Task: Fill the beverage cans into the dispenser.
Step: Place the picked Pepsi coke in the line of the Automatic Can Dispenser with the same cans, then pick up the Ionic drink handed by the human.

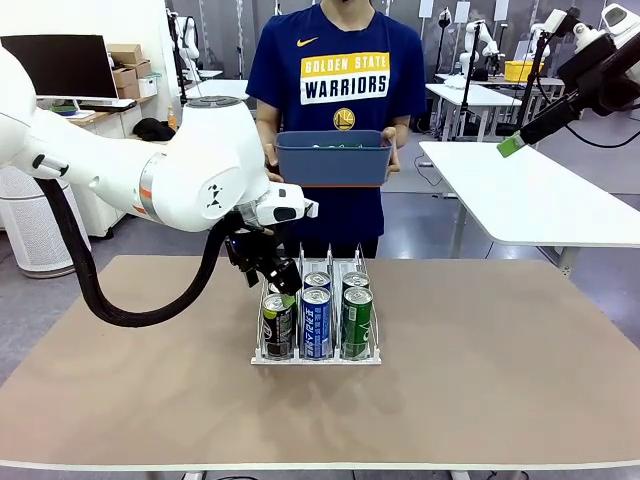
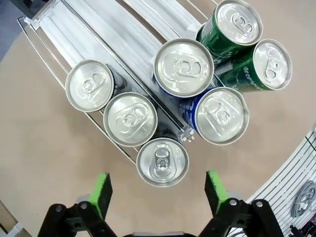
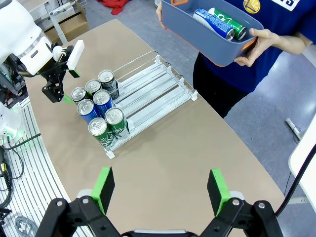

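Several beverage cans (image 1: 316,322) with silver tops stand at the near end of the dispenser (image 1: 315,360): dark ones in the left lane, blue in the middle, green on the right. My left gripper (image 1: 272,275) hangs open just over the dark cans. In the left wrist view, the left gripper (image 2: 158,192) has its green pads (image 2: 101,190) apart, and the nearest can (image 2: 162,161) stands free just beyond them. My right gripper (image 3: 160,190) is open and empty, raised high at the right (image 1: 512,146), looking down on the dispenser (image 3: 158,84) and its cans (image 3: 98,111).
A person at the far side holds a blue-grey bin (image 1: 333,157) at chest height; more cans (image 3: 217,22) lie inside it. The dispenser's far lane ends (image 2: 98,24) are bare. A second white table (image 1: 530,190) stands at the right.
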`<state>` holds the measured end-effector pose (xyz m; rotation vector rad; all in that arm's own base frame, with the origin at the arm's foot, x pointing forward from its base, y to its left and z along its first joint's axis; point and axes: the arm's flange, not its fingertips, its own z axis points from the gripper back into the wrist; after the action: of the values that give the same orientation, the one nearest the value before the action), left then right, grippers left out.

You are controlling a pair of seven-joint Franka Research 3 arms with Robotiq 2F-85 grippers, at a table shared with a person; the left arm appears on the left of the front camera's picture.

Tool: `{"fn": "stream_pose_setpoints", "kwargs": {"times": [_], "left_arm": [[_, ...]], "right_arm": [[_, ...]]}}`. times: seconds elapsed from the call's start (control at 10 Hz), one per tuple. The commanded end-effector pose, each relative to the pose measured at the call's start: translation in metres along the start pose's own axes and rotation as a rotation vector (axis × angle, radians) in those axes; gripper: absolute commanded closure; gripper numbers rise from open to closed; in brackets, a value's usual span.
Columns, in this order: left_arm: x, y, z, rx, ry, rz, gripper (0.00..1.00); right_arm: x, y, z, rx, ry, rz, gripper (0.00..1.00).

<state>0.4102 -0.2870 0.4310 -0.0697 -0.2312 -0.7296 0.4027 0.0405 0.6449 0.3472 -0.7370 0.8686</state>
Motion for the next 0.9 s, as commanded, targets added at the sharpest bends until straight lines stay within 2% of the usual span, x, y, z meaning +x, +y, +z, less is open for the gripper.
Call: {"fn": "stream_pose_setpoints", "kwargs": {"times": [0.0, 0.8], "left_arm": [[0.0008, 0.0004, -0.0038, -0.006, 0.0, 0.0, 0.0], [0.0008, 0.0004, -0.0038, -0.006, 0.0, 0.0, 0.0]], "right_arm": [[-0.0012, 0.0005, -0.001, 0.001, 0.001, -0.001, 0.0], [-0.0012, 0.0005, -0.001, 0.001, 0.001, -0.001, 0.0]]}}
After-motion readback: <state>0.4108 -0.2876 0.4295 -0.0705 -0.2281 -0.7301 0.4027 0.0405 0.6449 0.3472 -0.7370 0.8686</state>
